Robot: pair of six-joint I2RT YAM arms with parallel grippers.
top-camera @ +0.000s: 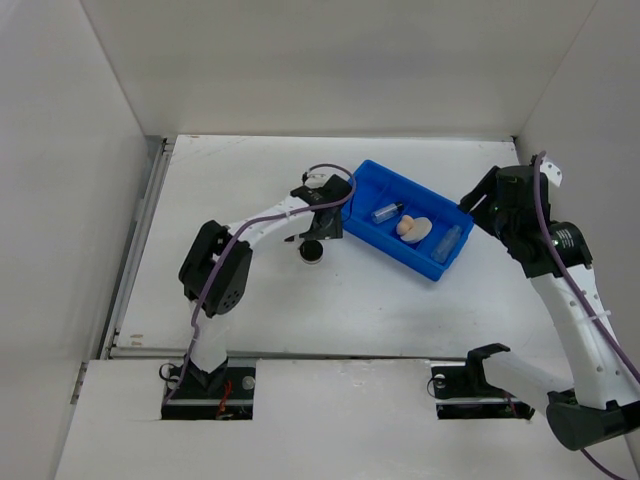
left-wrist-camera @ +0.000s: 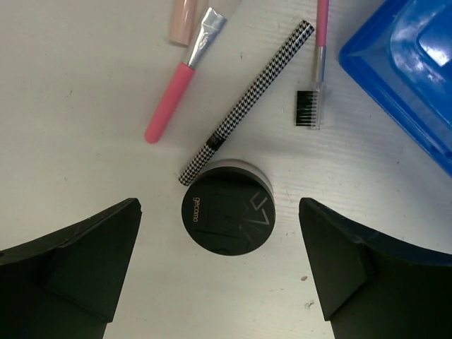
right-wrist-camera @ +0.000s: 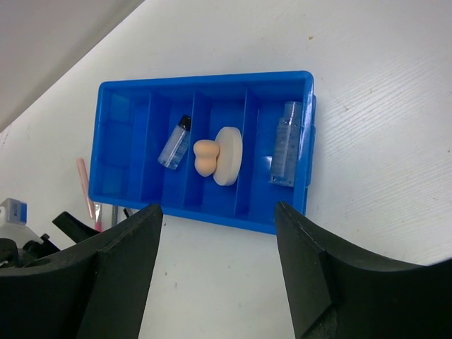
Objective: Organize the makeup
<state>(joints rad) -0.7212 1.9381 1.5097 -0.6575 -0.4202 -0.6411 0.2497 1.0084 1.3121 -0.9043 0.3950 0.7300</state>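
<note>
Low in the left wrist view, the left gripper (left-wrist-camera: 219,208) is hovering, fingers spread wide, astride the black round compact (left-wrist-camera: 227,215) lying on the table (left-wrist-camera: 70,106) beside a houndstooth pencil (left-wrist-camera: 247,99), likely needing a centred descent to avoid snagging it.

The black round compact (left-wrist-camera: 227,215) lay flat on the desk (left-wrist-camera: 85,127) beside a checkered pencil (left-wrist-camera: 247,99); the clear bottle (right-wrist-camera: 174,142) and beige sponge (right-wrist-camera: 205,157) lay in the blue tray (right-wrist-camera: 212,79).
</note>
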